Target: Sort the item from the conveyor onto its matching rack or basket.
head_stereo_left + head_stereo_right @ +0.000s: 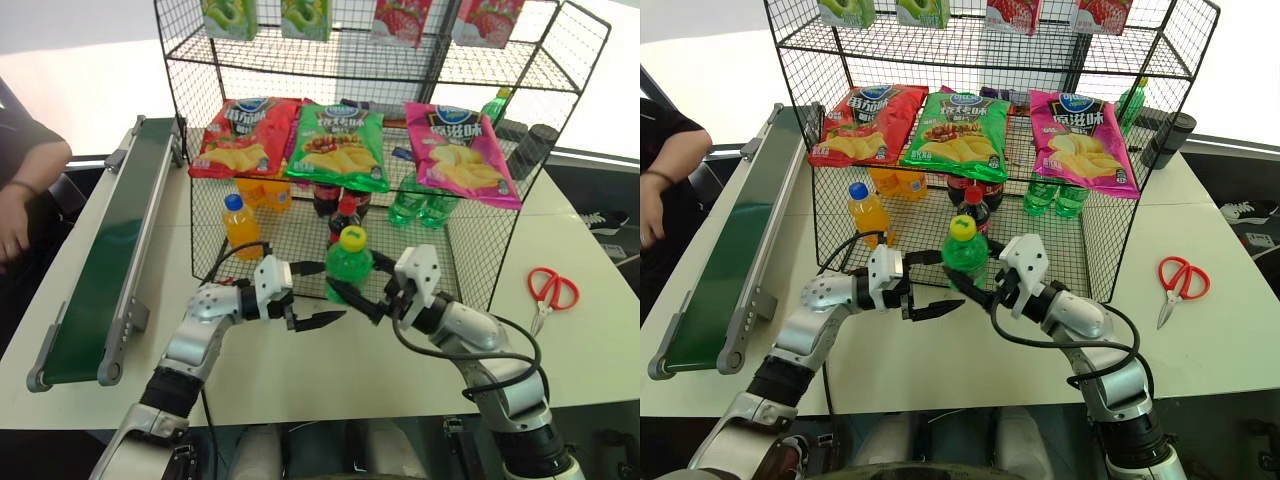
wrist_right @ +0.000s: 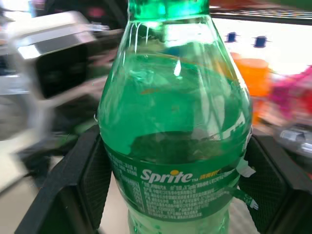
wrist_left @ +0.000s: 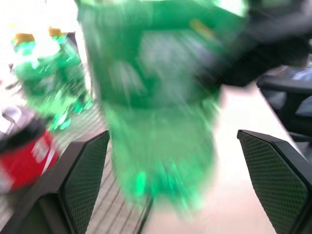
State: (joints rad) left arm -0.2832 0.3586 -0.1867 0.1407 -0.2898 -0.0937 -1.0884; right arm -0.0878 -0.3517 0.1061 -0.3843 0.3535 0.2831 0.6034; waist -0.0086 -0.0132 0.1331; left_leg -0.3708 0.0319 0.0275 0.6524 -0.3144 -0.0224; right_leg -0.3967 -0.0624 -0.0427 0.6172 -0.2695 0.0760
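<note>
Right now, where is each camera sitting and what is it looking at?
Left and right eye views: on the head, looking down at the table, rack and both arms.
Left wrist view: between the open left gripper fingers, facing the green bottle.
Right wrist view: on the right gripper, clamped on that bottle.
All views share the bottle.

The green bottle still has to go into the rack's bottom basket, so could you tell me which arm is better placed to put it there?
Right. The right gripper is shut on the green bottle, just in front of the rack. The left gripper stands beside it, jaws open and apart from the bottle.
</note>
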